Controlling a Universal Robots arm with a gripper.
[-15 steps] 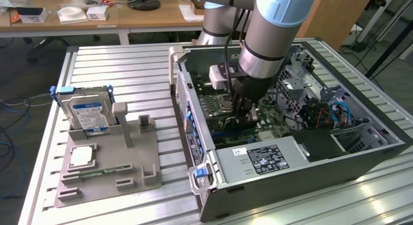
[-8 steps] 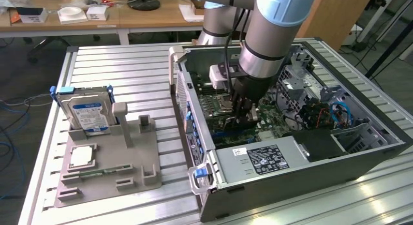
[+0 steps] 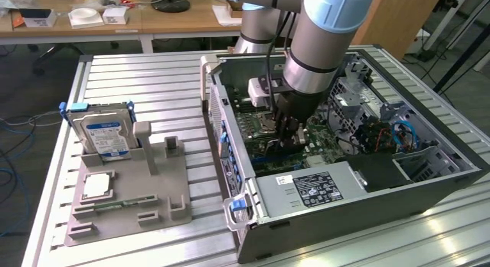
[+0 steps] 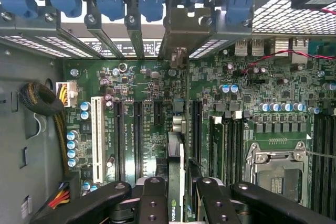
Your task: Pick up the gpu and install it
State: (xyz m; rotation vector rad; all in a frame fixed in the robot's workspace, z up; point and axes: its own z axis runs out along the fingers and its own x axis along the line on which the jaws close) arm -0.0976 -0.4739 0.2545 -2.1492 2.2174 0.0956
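Green gpu (image 4: 176,182) is pinched edge-on by gripper (image 4: 177,195) inside case (image 3: 448,158), above motherboard (image 4: 231,108); card should be kept vertical, aligned with slot (image 4: 195,129).

- Thin green circuit-board card with black cooler, the gpu (image 4: 176,182): seen edge-on in the wrist view, standing upright on its long edge.
- Position: inside the open computer case, directly over the green motherboard, in line with the expansion slots.
- State: clamped between black finger pads on both faces.
- Marking: small logo on the black shroud edge.
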